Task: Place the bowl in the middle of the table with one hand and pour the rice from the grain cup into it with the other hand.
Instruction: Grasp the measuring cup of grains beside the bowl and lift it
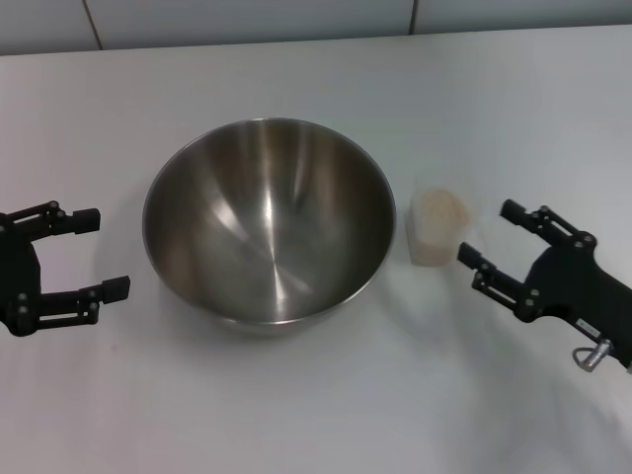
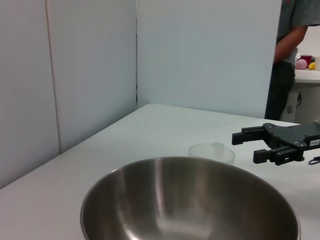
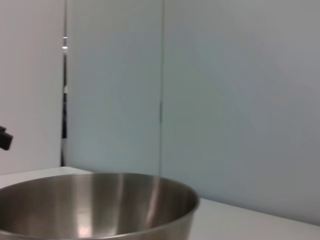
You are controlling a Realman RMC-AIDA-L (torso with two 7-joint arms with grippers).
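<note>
Bowl [image 1: 265, 222]: nearest the wrist cameras; large stainless-steel vessel sitting upright at about the middle of the worktop [image 1: 296, 415], empty inside
Bowl handling: judged rigid and fairly light for its bulk; polished wall likely slippery, so take hold at the rim
Grain cup [image 1: 437, 227]: small clear plastic cup, upright, just beside the bowl on the robot's right, apart from its rim
Rice [image 1: 440, 207]: pale heap filling only the lower part of the cup
Cup handling: judged light, thin-walled and easily squeezed; grip mid-wall, gently, keeping it level until over the bowl
Left gripper [image 1: 107, 252]: near the bowl's left side, not touching; fingers spread, holding nothing
Right gripper [image 1: 491, 235]: just beside the cup, fingers released, pointing toward it, no contact
</note>
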